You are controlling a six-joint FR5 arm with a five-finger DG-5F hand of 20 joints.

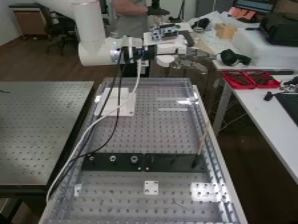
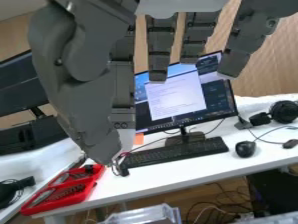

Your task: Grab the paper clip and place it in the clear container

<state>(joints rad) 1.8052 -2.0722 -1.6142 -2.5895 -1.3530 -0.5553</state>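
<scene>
Hand [image 2: 74,95], open w/ straight, empty fingers, is held high near far end of bench [image 1: 120,200], prob. for pre-grasp clearance, w/ likely clear container [image 2: 141,215] off desk [image 2: 163,175], presumably staged for release; paper clip pos. undetermined.

Lit monitor [image 2: 154,100] stood behind black keyboard [image 2: 174,152] and mouse [image 2: 245,148] on white desk [image 2: 156,174], office chair [image 1: 61,29] sat beside brown cabinet [image 1: 33,26].

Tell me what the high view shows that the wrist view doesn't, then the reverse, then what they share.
High view: the black strip and white plate on the perforated bench top.
Wrist view: the computer mouse and wood-toned wall.
Both: the robot hand, red trays and white desk.
</scene>
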